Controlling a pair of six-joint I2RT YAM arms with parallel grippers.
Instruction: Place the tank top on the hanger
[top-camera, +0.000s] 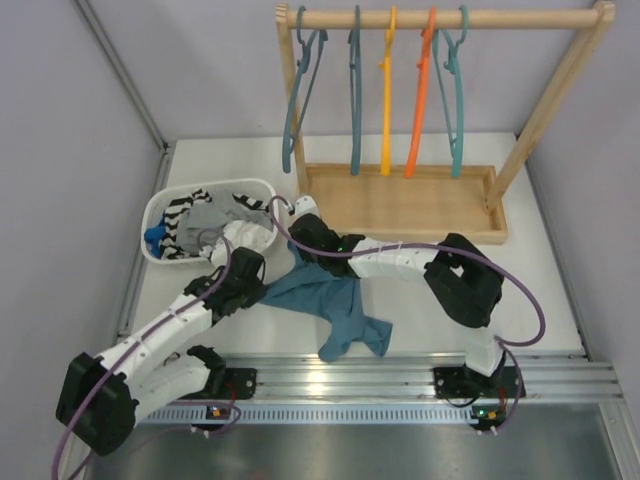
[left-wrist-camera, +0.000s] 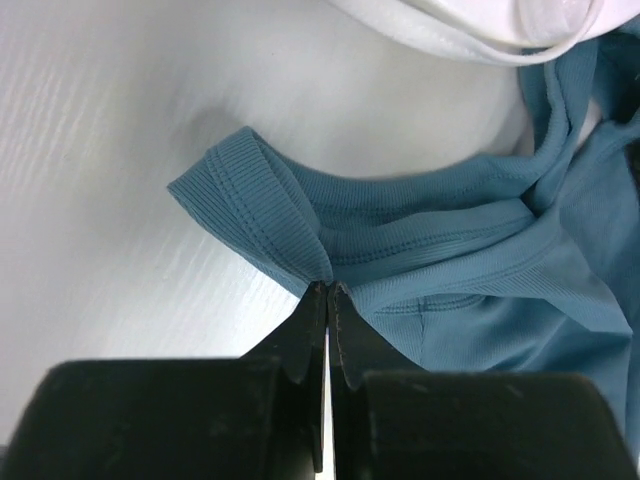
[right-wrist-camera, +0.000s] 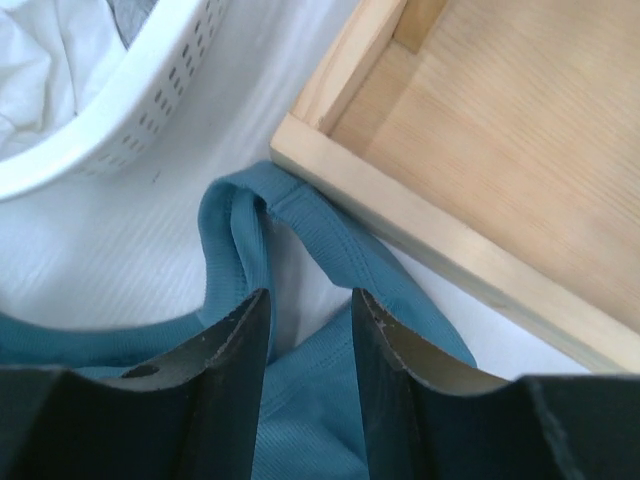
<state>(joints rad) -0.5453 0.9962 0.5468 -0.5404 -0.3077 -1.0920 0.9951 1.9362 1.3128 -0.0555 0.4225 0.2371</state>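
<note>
The dusty teal tank top (top-camera: 330, 300) lies crumpled on the white table between the two arms. My left gripper (top-camera: 262, 292) is shut on it: in the left wrist view the jaws (left-wrist-camera: 328, 288) pinch a ribbed strap edge of the tank top (left-wrist-camera: 450, 250). My right gripper (top-camera: 300, 232) is open over the garment's far end. In the right wrist view its fingertips (right-wrist-camera: 308, 298) stand either side of a strap loop of the tank top (right-wrist-camera: 330, 235) without closing on it. The light teal-green hanger (top-camera: 457, 100) hangs at the right end of the rail.
A wooden rack (top-camera: 400, 205) with a tray base stands at the back; its corner (right-wrist-camera: 300, 140) is just beyond the right fingers. Slate-blue, yellow and orange hangers hang on its rail. A white laundry basket (top-camera: 160, 205) with clothes sits at the left, also in the right wrist view (right-wrist-camera: 140, 110).
</note>
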